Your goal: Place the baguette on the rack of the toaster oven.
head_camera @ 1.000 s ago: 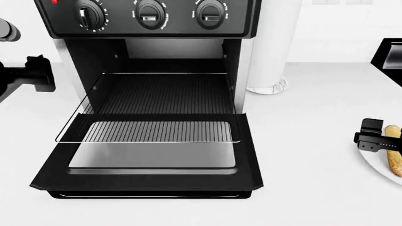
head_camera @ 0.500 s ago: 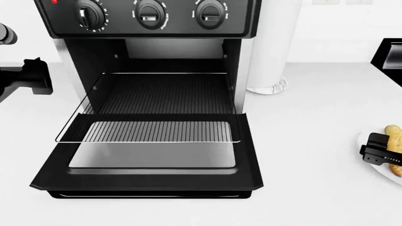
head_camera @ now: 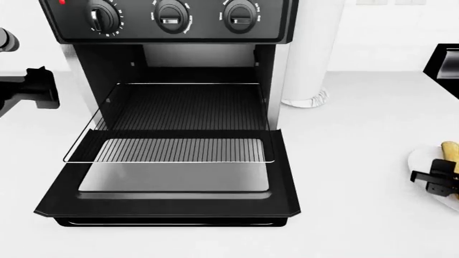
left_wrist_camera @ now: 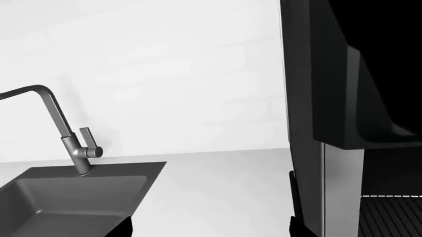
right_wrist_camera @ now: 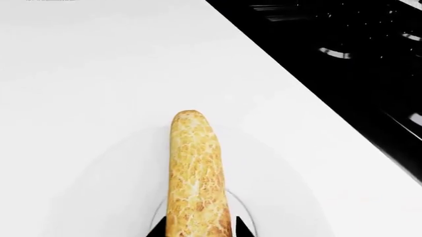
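The baguette (right_wrist_camera: 191, 173) is lying on a white plate (head_camera: 423, 164) at the worktop's right edge, the right gripper (right_wrist_camera: 197, 228) straddling its near end with fingers (right_wrist_camera: 242, 228) just beside the crust; whether they are pinching it I cannot tell. The left gripper (head_camera: 32, 88) is hanging at the left edge beside the oven (head_camera: 172, 80), its spread unclear. The rack (head_camera: 176, 145) is sticking out over the open door (head_camera: 169, 199).

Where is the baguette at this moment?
The baguette lies on a white plate at the far right edge of the head view, right of the toaster oven, with the right gripper straddling its near end.
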Robot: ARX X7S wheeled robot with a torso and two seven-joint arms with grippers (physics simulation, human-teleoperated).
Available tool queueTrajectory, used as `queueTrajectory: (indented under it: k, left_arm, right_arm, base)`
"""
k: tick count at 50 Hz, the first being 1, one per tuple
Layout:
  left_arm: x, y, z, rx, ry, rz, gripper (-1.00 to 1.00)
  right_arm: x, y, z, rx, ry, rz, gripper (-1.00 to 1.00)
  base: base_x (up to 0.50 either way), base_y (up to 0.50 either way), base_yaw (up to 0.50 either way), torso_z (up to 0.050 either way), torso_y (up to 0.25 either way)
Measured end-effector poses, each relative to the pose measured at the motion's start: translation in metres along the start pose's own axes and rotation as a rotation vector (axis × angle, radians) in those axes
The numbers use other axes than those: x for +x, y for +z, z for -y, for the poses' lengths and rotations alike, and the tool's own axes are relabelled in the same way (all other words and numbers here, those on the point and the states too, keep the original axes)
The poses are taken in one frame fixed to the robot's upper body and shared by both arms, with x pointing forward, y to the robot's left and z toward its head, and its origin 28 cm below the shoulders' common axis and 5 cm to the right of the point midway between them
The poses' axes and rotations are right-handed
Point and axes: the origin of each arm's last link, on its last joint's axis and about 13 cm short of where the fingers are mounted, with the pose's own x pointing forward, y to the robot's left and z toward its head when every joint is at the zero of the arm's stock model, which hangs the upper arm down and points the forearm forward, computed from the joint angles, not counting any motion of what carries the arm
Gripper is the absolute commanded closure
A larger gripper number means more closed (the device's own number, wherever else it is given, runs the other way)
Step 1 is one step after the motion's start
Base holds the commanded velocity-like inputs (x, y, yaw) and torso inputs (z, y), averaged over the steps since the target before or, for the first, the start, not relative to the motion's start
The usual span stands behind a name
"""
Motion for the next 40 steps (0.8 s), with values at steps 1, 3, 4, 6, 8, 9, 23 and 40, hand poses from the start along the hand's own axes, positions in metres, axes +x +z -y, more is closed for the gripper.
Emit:
queueTrajectory:
  k: [1,3,4,6,8,9,23,40]
  left_arm:
    - [0.000,0.000,0.000,0.000,0.000,0.000,-1.00]
    - [0.000,0.000,0.000,0.001,0.000,0.000,-1.00]
    - [0.000,0.000,0.000,0.001,0.000,-0.001,-1.00]
    - [0.001,0.000,0.000,0.001,0.000,-0.001,-1.00]
    - [0.001,0.000,0.000,0.001,-0.001,-0.001,-1.00]
    - [0.001,0.000,0.000,0.001,-0.001,-0.001,-1.00]
    - [0.001,0.003,0.000,0.003,-0.001,0.004,-1.00]
    - [0.001,0.000,0.000,-0.003,0.003,0.001,-1.00]
  right_arm:
    - [0.000,0.001,0.000,-0.002,0.000,0.001,1.00]
    - [-0.001,0.002,0.000,-0.006,0.001,0.004,1.00]
    - [-0.001,0.003,0.000,-0.008,0.000,0.007,1.00]
    - [-0.002,0.005,0.001,-0.010,-0.001,0.013,1.00]
    - [-0.003,0.007,0.001,-0.013,-0.003,0.021,1.00]
    - [-0.004,0.009,0.001,-0.013,-0.004,0.026,1.00]
    - [-0.025,0.044,-0.001,-0.079,0.007,0.135,1.00]
    - [-0.056,0.075,-0.021,-0.253,0.244,0.272,1.00]
  base:
    - [0.00,0.00,0.00,0.000,0.010]
    - [0.00,0.00,0.00,0.000,0.000]
    - [0.00,0.00,0.00,0.000,0.000]
    - [0.00,0.00,0.00,0.000,0.000]
    - [0.00,0.00,0.00,0.000,0.000]
    - [0.00,0.00,0.00,0.000,0.000]
    - [0.00,0.00,0.00,0.000,0.000]
    - [0.00,0.00,0.00,0.000,0.000]
